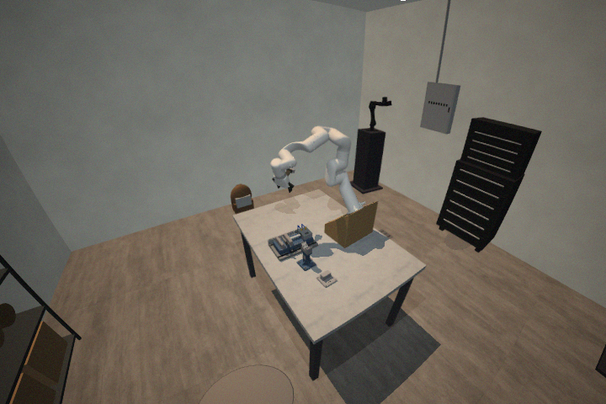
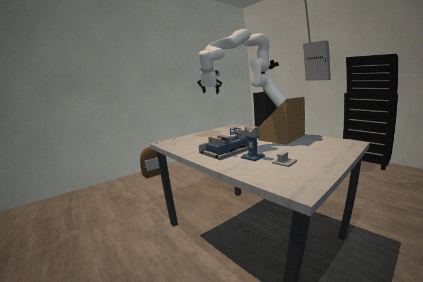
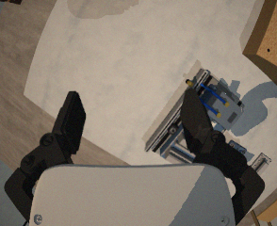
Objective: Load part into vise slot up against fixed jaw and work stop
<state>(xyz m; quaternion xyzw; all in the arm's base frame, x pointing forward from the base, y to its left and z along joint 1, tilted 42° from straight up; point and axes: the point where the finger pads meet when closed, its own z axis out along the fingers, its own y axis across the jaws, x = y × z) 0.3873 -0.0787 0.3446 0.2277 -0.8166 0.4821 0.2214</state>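
The part (image 1: 326,275) is a small grey block on the flat infeed plate (image 1: 326,280) near the middle of the table; it also shows in the exterior view (image 2: 282,155). The blue and grey vise (image 1: 289,241) stands to its left, and shows in the exterior view (image 2: 224,144) and in the wrist view (image 3: 204,116). The blue V-block stand (image 1: 305,256) is between the vise and the plate (image 2: 252,146). My gripper (image 2: 209,88) (image 1: 284,184) is open and empty, high in the air above the table's far left corner, fingers pointing down (image 3: 135,122).
A tall cardboard box (image 1: 351,224) stands on the table by the arm's base (image 2: 283,120). A black drawer cabinet (image 1: 487,181) and a black pedestal (image 1: 368,159) stand along the right wall. A brown item (image 1: 241,196) lies on the floor behind the table.
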